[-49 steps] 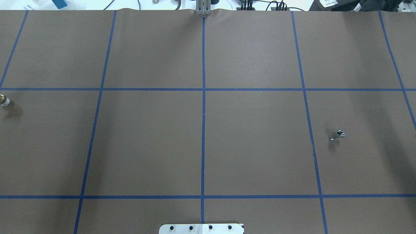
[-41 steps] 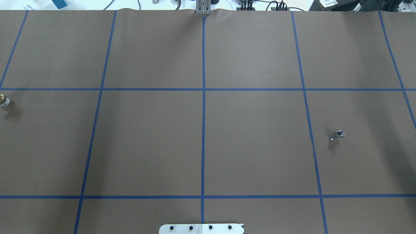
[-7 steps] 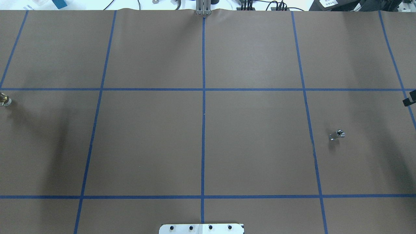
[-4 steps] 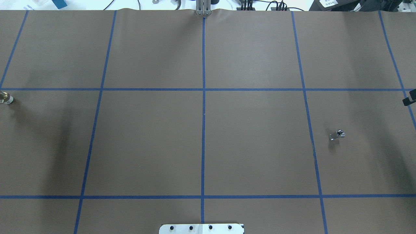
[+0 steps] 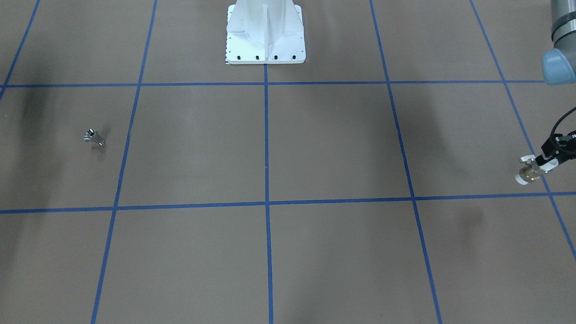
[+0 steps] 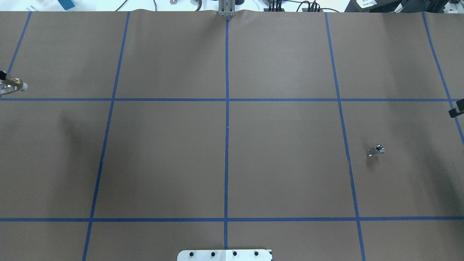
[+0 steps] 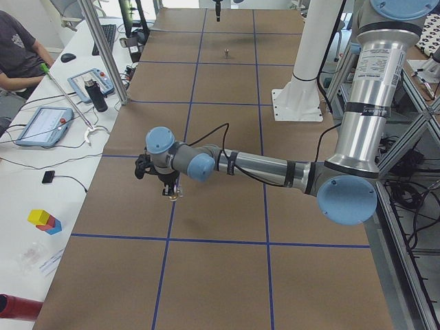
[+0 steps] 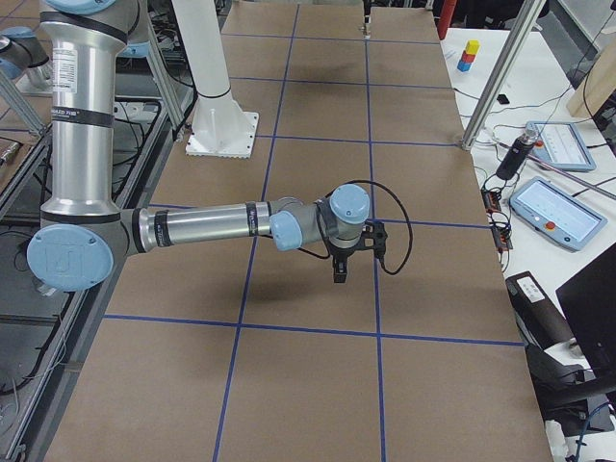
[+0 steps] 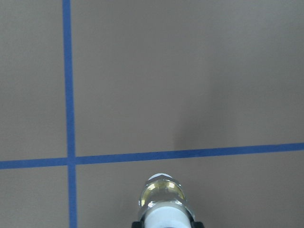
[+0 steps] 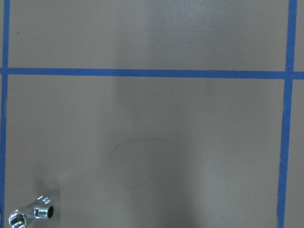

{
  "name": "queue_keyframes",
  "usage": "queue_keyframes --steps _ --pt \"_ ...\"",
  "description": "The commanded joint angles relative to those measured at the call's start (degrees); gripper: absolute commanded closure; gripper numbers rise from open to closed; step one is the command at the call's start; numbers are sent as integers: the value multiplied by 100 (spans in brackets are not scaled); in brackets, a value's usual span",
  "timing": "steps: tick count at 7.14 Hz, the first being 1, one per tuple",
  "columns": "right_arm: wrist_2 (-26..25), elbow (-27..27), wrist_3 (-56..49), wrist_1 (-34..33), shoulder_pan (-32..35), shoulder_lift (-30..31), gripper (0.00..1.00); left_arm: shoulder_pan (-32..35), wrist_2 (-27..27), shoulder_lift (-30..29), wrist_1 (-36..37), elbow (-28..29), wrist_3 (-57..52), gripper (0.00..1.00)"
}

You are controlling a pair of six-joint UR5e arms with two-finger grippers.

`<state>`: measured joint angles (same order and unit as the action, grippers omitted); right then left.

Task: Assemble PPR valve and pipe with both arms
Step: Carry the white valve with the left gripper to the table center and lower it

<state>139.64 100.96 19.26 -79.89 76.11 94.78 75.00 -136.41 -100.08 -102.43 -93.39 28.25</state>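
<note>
Against 0.6 s ago: PPR valve (image 6: pixel 14 86) is now off the desk (image 6: pixel 282 163) at its left edge and nearer the far edge, clamped in the left hand (image 5: pixel 543 165). The pipe (image 6: pixel 376 149) is unmoved, lying near the right edge. The left wrist view shows the valve end-on. The overhead view clips the right hand (image 6: pixel 456 108), so its grip cannot be told. Count: one valve, one pipe, left arm (image 7: pixel 261 165), right arm (image 8: pixel 202 226).

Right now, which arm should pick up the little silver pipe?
The right one. The right gripper hangs nearer the pipe, and the left gripper is busy holding the valve.
</note>
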Motion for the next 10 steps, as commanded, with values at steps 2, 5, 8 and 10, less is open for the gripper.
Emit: queue_keyframes --steps 2,5,8,10 --pt "-7 -6 -1 0 0 -3 0 -1727 752 -1507 1384 -1109 2643 100" --pt "-7 2 -1 0 0 -12 0 -3332 1897 -3843 2201 94 4396 100" --pt "2 20 8 0 -18 -12 0 -3809 2259 -4739 1432 1653 4820 100" --pt "2 73 8 0 -18 -12 0 -4020 2260 -4950 1384 2009 4822 100"
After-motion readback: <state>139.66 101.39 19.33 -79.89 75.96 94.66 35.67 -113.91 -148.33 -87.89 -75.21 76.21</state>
